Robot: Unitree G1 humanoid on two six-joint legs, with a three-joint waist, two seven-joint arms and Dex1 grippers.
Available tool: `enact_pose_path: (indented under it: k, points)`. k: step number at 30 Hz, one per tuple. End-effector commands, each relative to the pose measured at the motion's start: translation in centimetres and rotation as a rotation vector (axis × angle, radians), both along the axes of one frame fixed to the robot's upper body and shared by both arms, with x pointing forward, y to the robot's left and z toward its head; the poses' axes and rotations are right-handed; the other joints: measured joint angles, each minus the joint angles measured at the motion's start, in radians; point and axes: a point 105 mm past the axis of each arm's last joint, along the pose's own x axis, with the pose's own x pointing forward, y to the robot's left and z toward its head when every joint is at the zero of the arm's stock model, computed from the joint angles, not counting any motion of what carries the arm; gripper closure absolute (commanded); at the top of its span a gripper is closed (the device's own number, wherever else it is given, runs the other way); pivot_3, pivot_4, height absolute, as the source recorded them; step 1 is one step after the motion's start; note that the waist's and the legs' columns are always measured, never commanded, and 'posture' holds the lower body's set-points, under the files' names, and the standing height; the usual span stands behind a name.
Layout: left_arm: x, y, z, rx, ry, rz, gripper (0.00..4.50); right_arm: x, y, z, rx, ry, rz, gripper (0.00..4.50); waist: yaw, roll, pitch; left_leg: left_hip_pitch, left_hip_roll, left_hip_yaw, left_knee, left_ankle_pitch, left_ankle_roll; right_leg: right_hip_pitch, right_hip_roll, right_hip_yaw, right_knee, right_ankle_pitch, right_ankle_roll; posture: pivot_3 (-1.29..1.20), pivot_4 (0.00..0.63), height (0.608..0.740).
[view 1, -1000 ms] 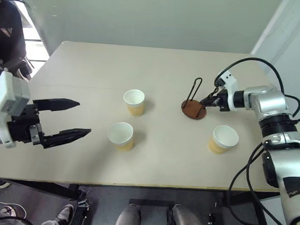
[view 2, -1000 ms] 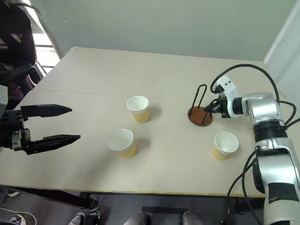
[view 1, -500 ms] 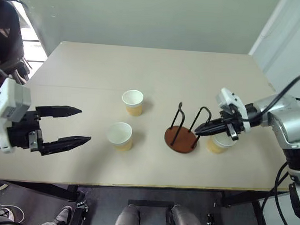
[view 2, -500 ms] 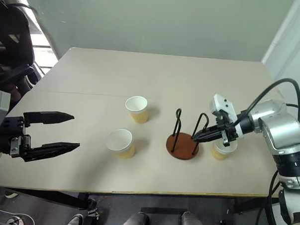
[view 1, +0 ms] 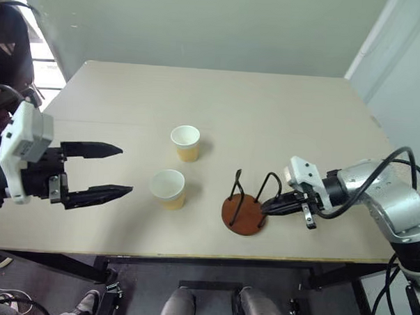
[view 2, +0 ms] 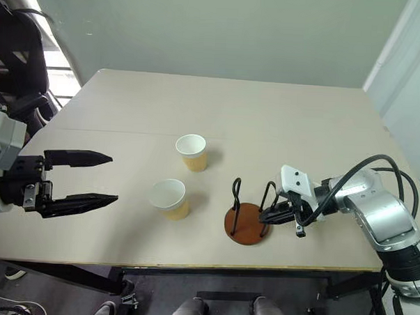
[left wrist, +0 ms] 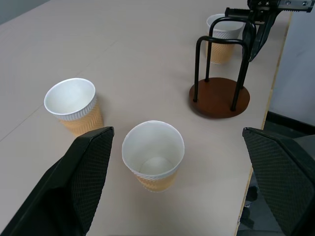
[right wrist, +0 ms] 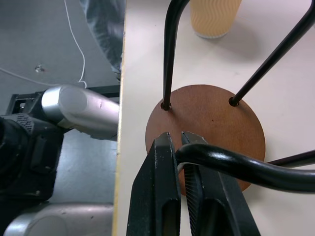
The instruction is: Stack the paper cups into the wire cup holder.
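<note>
Near the table's front edge, the right pincer is clenched on one black loop of the wire cup holder, so positioning the holder looks like the step in hand. The left pincer hovers released by the left edge, facing two paper cups mid-table, a third behind the holder; next, release the holder and fetch the nearest cup
</note>
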Motion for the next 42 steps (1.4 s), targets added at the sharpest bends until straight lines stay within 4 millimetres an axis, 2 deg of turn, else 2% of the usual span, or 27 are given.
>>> enact_pose_path:
  k: [1, 14, 17, 24, 27, 28, 35, 42]
  points:
    - [0.0, 0.0, 0.7, 0.022, -0.031, -0.008, 0.0, -0.2, 0.5, 0.7, 0.007, -0.046, 0.034, 4.49, 0.001, 0.0, 0.0, -0.001, 0.0, 0.0, 0.0, -0.001, 0.0, -0.001, 0.0, 0.0, 0.0, 0.0, 0.0, 0.0, 0.15, 0.74]
    - [-0.2, 0.1, 0.7, 0.029, -0.03, 0.006, 0.0, -0.6, 0.1, -1.2, -0.058, -0.045, 0.085, 4.49, 0.001, 0.0, 0.0, -0.001, 0.0, 0.001, 0.0, -0.002, 0.001, -0.001, 0.0, 0.0, 0.0, 0.0, 0.001, 0.0, 0.15, 0.74]
    - [-0.2, 0.1, 0.7, 0.028, -0.032, 0.006, 0.0, -0.5, 0.1, -1.5, -0.067, -0.043, 0.077, 3.74, 0.001, 0.0, 0.0, -0.001, 0.0, 0.0, 0.0, -0.002, 0.001, -0.001, 0.0, 0.0, 0.0, 0.0, 0.001, 0.0, 0.15, 0.74]
    - [-0.2, 0.2, 0.7, 0.026, -0.032, 0.005, 0.0, -0.4, 0.3, -1.6, -0.079, -0.044, 0.069, 1.27, 0.001, 0.0, 0.0, -0.002, 0.0, 0.001, 0.0, -0.002, 0.001, -0.001, 0.0, 0.0, -0.001, -0.001, 0.001, 0.0, 0.15, 0.74]
    - [-0.1, 0.2, 0.7, 0.026, -0.033, 0.003, 0.0, -0.5, -0.4, -1.4, -0.122, -0.044, 0.073, 0.19, 0.002, 0.0, 0.0, -0.002, 0.0, 0.001, 0.0, -0.002, 0.001, -0.001, 0.0, 0.0, -0.001, -0.001, 0.001, 0.0, 0.15, 0.74]
    - [-0.1, 0.2, 0.7, 0.026, -0.033, 0.003, 0.0, -0.4, -0.6, -1.3, -0.132, -0.044, 0.072, 0.02, 0.002, 0.0, 0.0, -0.002, 0.0, 0.001, 0.0, -0.002, 0.001, -0.001, 0.0, 0.0, -0.001, -0.001, 0.001, 0.0, 0.15, 0.74]
    - [0.2, 0.1, 0.7, 0.023, -0.033, -0.011, 0.0, -0.4, -3.1, 0.5, -0.229, -0.077, 0.06, 0.02, 0.003, 0.0, 0.0, -0.003, 0.0, 0.001, 0.0, -0.003, 0.001, -0.002, 0.0, 0.0, -0.001, -0.001, 0.0, 0.0, 0.15, 0.74]
    - [0.8, -0.2, 0.6, 0.02, -0.033, -0.042, 0.0, 0.2, -4.9, 4.2, -0.242, -0.168, 0.048, 0.02, 0.003, 0.0, 0.0, -0.003, 0.0, 0.001, 0.0, -0.003, 0.001, -0.003, 0.0, 0.001, -0.001, -0.001, 0.001, 0.0, 0.15, 0.74]
